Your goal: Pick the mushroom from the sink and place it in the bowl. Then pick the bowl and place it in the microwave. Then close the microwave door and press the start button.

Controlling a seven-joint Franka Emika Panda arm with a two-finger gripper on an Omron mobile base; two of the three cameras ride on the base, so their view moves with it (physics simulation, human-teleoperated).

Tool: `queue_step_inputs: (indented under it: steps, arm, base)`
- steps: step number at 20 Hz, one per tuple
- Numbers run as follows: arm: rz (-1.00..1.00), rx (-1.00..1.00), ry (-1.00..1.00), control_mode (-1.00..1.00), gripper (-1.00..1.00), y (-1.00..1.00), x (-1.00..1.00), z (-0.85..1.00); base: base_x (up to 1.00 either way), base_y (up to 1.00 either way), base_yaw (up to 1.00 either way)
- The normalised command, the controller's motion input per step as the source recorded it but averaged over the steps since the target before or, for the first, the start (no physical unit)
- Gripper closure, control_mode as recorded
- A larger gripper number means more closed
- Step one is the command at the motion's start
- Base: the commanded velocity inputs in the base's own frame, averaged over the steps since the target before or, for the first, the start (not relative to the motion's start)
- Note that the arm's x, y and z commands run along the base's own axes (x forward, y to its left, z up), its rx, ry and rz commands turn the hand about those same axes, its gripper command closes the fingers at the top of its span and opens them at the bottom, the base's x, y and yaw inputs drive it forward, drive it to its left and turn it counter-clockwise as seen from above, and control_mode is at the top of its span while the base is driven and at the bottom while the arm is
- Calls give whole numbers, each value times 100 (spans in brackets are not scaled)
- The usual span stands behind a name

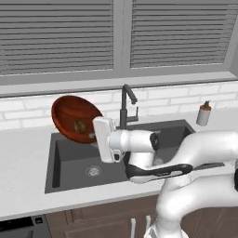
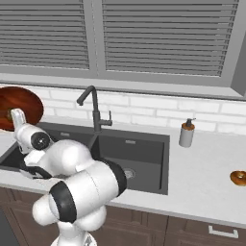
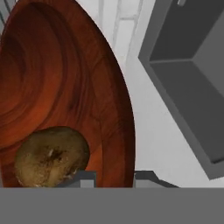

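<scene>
now the gripper (image 1: 96, 135) is clamped on the rim of the bowl (image 1: 74, 117), holding it tilted above the sink (image 1: 74, 165), the mushroom (image 3: 51, 156) lying inside it.

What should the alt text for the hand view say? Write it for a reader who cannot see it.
Close up, the gripper is shut on the rim of a reddish-brown wooden bowl, with a brown mushroom lying inside near the fingertips. To the right are pale counter and a basin of the dark grey sink.
</scene>
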Motion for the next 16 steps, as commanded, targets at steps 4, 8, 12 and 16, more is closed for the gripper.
queue_step_inputs:
  steps: [4,8,12,16]
  arm:
    - [-9,-17,35,-100,100,-30,0,100]
    - [-11,-10,38,-100,100,-23,0,100]
    - [-8,-4,34,-100,100,-3,-15,95]
    - [-5,-1,23,-100,100,-1,-9,14]
  base:
    - [0,0,0]
    - [0,0,0]
    - [0,0,0]
    - [0,0,0]
